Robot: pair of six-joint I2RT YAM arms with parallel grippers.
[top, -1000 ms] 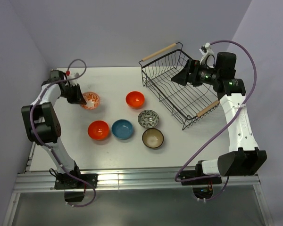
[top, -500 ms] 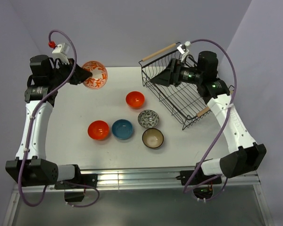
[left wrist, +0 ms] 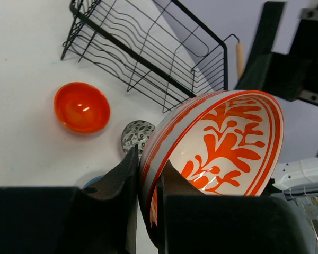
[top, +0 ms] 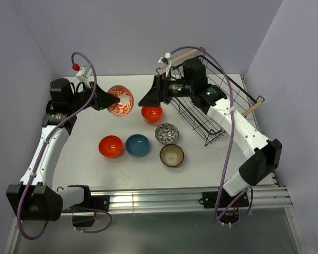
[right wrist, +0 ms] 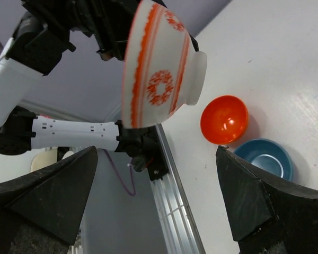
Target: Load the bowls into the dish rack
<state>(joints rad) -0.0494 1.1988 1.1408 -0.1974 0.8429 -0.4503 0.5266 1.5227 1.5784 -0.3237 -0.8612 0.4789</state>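
Note:
My left gripper (top: 108,99) is shut on the rim of the orange-and-white patterned bowl (top: 121,100), holding it tilted in the air above the back left of the table. In the left wrist view one finger (left wrist: 116,185) sits outside the bowl (left wrist: 222,137) and the other inside. My right gripper (top: 144,100) stands open and empty above a plain orange bowl (top: 152,113), facing the held bowl (right wrist: 159,69). The other orange bowl (top: 111,146), the blue (top: 137,145), grey-and-white (top: 167,133) and brown (top: 171,155) bowls rest on the table. The black wire dish rack (top: 217,103) holds no bowls.
The rack's wooden handles (top: 181,55) stick out at its back left and right ends. The right arm's forearm (top: 238,127) crosses over the rack. Purple cables loop above both arms. The metal rail (top: 148,198) runs along the near table edge.
The left gripper lifted the patterned bowl off the table and carried it right. The right arm swung left from over the rack to above the back orange bowl.

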